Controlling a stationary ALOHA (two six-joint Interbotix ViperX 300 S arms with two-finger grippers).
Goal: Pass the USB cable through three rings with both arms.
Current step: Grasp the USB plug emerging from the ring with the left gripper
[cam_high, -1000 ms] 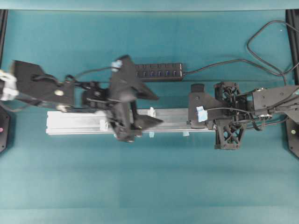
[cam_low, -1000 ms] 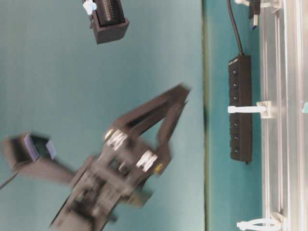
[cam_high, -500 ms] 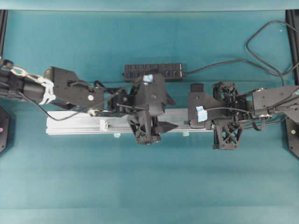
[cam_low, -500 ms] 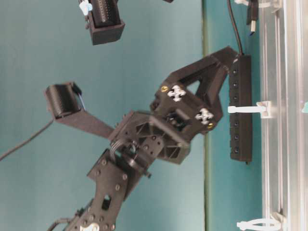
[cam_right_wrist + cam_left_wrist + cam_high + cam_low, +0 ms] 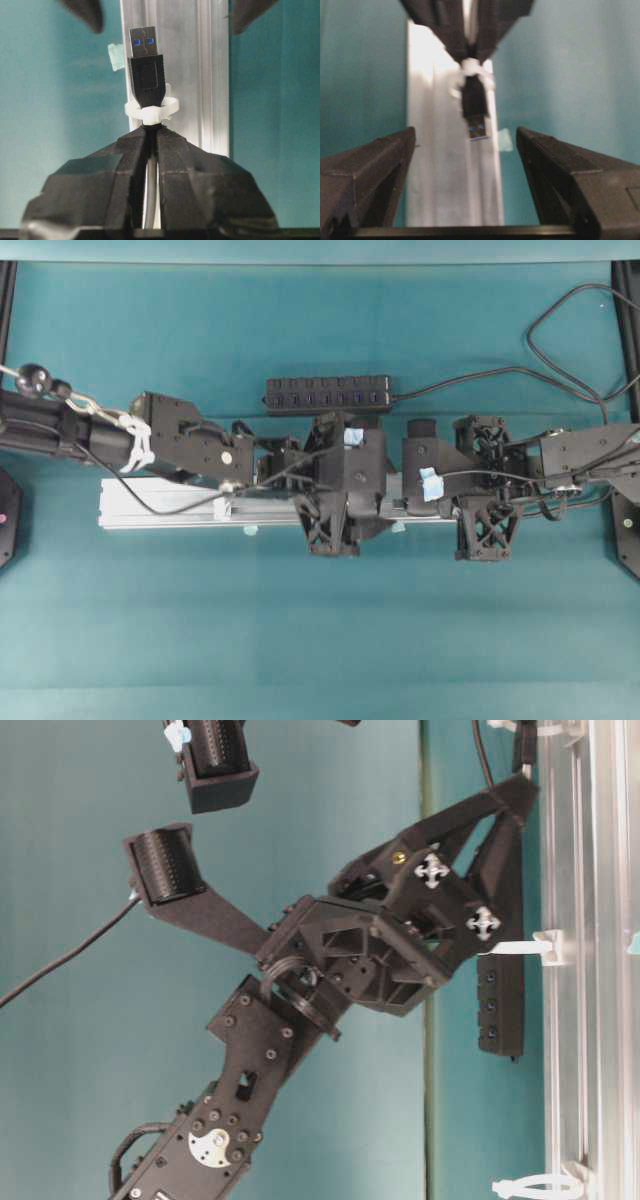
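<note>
Black USB cable (image 5: 146, 80) pinched behind plug by my right claw (image 5: 150, 137), plug tip poked through first white ring (image 5: 151, 111) on rail (image 5: 200, 65). Left claw (image 5: 465, 150) spread wide, facing plug. I'd centre plug between left fingers (image 5: 370, 170), clamp plug body, then loosen right.

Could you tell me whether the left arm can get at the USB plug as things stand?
Probably yes. The plug pokes through a ring, free beyond the right end effector, and faces the open left end effector with nothing between.
</note>
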